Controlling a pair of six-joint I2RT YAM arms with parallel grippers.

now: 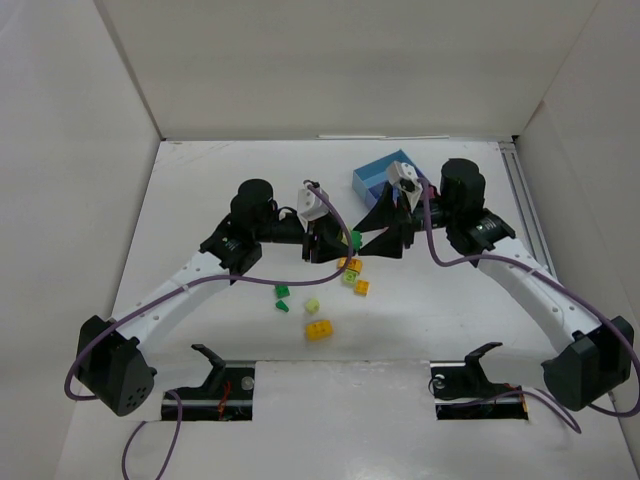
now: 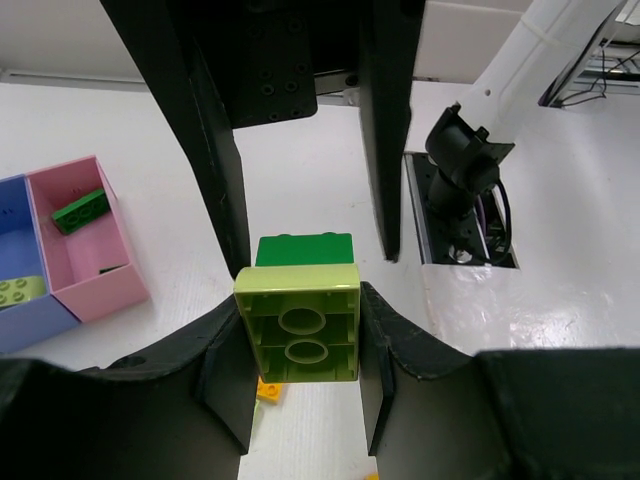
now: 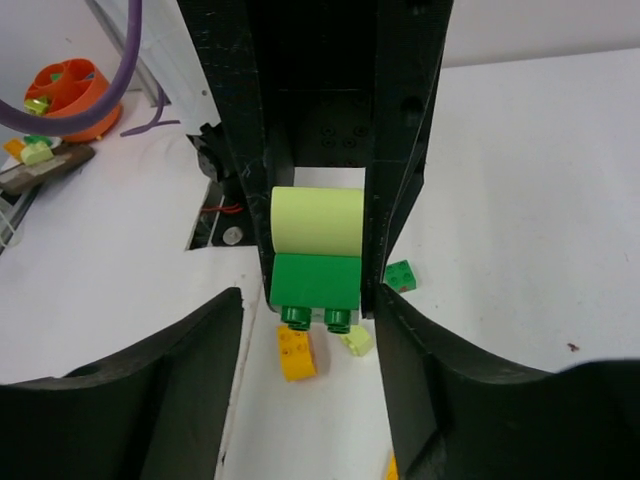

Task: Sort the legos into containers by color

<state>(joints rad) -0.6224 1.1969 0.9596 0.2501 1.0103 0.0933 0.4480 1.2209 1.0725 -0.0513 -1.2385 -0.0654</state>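
From above, both arms reach inward, the left claw (image 1: 343,242) and right claw (image 1: 366,240) meeting at a green brick (image 1: 355,238) over the bench (image 1: 450,310). The left wrist view shows the left claw clenched on a lime brick (image 2: 297,325) joined to the green one. In the right wrist view, the right claw flanks the green brick; it does not grip it yet.

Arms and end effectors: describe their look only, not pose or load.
Left arm and right arm: white links, black joint housings, a purple cable each. Left end effector and right end effector: matte black, two broad fingers, a white block behind.
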